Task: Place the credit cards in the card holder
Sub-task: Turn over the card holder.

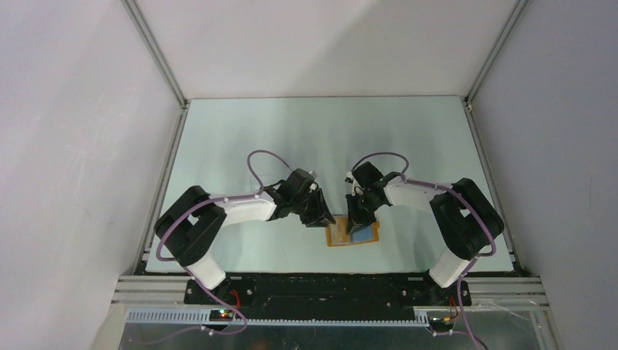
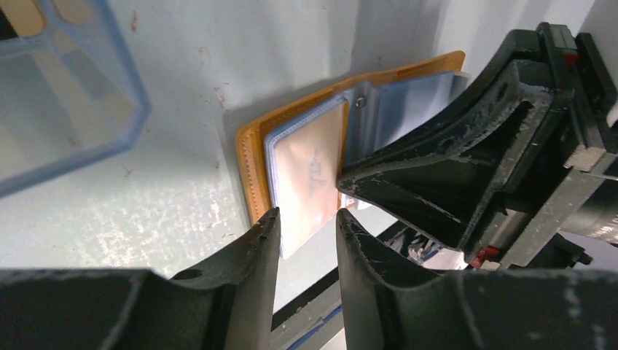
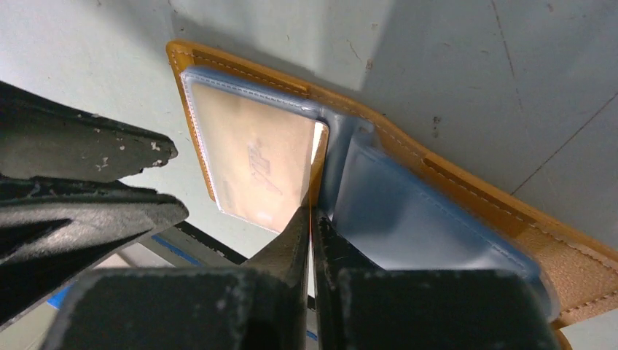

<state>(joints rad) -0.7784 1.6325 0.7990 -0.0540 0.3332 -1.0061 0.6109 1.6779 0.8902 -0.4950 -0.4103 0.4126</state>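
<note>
Top view: the orange-mustard bifold card holder [image 1: 337, 237] is lying open at lower centre on the pale green worktop [image 1: 255, 138]. Its long axis is running left-right, with the right end tilting slightly up-frame.

Left wrist view: the holder is running from lower left to upper right, with a tan credit card [image 2: 310, 171] sitting in a clear sleeve [image 2: 291, 219]. The left claw [image 2: 307, 233] is standing narrowly apart around the sleeve's corner.

Right wrist view: the right claw [image 3: 311, 222] is pinching a thin tan edge at the fold, apparently a second card [image 3: 318, 171] on edge.
</note>
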